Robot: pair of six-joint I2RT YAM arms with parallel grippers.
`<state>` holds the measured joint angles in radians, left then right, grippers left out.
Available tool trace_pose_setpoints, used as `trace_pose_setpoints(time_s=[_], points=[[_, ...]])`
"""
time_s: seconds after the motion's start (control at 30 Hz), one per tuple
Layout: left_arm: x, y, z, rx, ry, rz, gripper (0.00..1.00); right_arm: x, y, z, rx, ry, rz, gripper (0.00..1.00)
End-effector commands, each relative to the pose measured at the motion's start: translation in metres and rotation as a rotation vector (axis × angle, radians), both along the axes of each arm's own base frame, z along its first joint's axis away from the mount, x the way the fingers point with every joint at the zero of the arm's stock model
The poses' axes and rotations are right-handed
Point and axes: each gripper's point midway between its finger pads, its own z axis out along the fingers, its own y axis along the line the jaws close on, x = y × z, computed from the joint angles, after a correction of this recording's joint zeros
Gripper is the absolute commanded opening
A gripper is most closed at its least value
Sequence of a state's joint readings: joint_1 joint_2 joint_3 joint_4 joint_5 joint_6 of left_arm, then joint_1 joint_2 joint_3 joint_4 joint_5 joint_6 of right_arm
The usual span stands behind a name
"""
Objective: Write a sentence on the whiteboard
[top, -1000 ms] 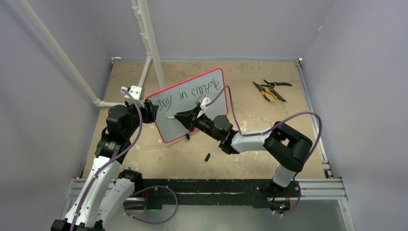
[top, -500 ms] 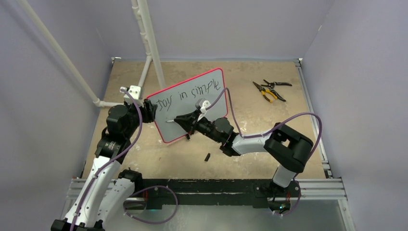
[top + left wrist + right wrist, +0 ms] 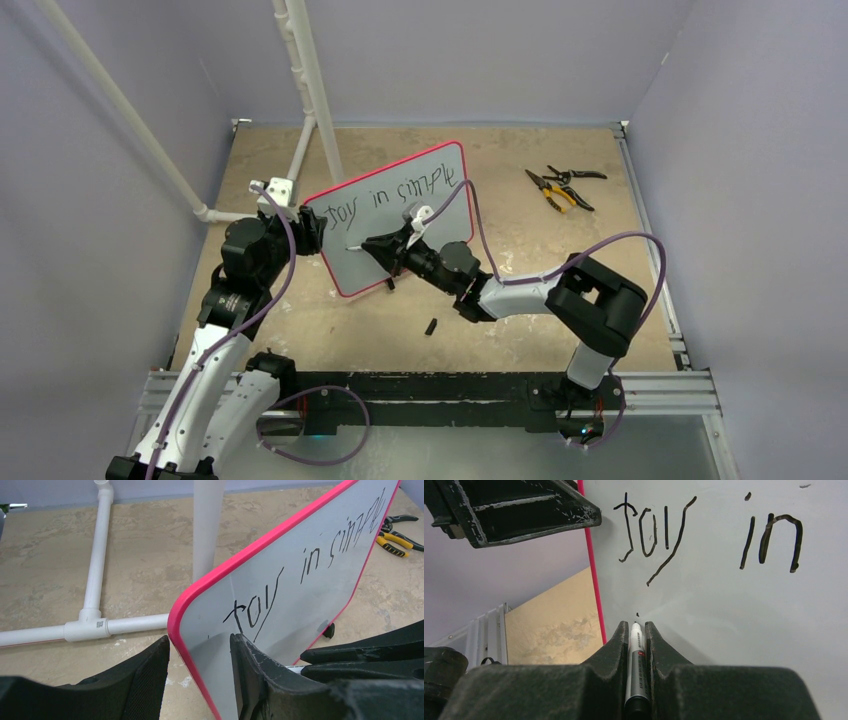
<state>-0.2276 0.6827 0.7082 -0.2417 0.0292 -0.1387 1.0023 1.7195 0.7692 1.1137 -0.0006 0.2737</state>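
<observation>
The whiteboard [image 3: 345, 268] stands tilted up on the left middle of the desk [image 3: 520, 310], its pink rim turned at an angle to the desk's edges and one small black foot [image 3: 328, 629] showing under its lower edge. The sentence [image 3: 385, 195] runs along its upper part in thin black letters, reading roughly "Joy in simple", with a small black dot [image 3: 637, 614] below the first word. The left claw [image 3: 200, 680] is part open at the whiteboard's left edge near a corner, one finger outside the rim and one in front of the written face. The right claw [image 3: 636, 630] is closed tight on a marker [image 3: 636, 655], whose tip sits right at the face just under that dot; whether it touches I cannot tell. A small black cap [image 3: 431, 326] lies on the desk near the right arm, pliers [image 3: 560, 187] lie well apart at the far right, and a white pipe frame [image 3: 305, 100] rises behind the whiteboard.
</observation>
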Motion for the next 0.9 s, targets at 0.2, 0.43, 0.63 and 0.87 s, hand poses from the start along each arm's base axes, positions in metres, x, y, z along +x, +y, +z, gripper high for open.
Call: trace_pose_setpoints(time_s=[0.2, 0.43, 0.63, 0.87], points=[[0.002, 0.000, 0.009, -0.007, -0.035, 0.002, 0.46, 0.013, -0.007, 0.020, 0.040, -0.030, -0.087, 0.00], [0.002, -0.001, 0.009, -0.007, -0.035, -0.001, 0.46, 0.010, -0.010, 0.028, 0.060, -0.042, -0.085, 0.00], [0.002, -0.001, 0.009, -0.007, -0.035, -0.003, 0.46, 0.009, -0.013, 0.033, 0.074, -0.048, -0.087, 0.00], [0.002, -0.001, 0.009, -0.007, -0.035, -0.004, 0.46, 0.009, -0.013, 0.027, 0.059, -0.041, -0.089, 0.00]])
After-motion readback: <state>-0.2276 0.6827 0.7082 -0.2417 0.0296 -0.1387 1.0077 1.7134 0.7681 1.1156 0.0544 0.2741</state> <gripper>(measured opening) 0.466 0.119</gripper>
